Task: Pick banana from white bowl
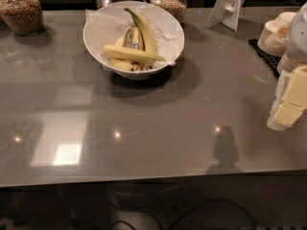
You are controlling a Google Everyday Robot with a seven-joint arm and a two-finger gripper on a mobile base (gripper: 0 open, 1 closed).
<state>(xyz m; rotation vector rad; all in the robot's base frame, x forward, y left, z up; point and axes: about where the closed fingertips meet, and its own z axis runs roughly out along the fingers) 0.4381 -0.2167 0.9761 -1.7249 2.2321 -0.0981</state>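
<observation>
At right edge of grey table [158, 128], cream pincer [289, 102], opening impossible to tell, well apart from deep white paper-lined bowl [88, 37]; straight pale yellow banana [132, 54] topmost, thus reachable.

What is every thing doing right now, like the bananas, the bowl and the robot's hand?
banana: lying across the other bananas, untouched.
curved banana: resting in the bowl, stem pointing to the back.
white bowl: upright, paper-lined, holding bananas.
gripper: at the right edge, far from the bowl.
left jar: upright, nearly full.
</observation>
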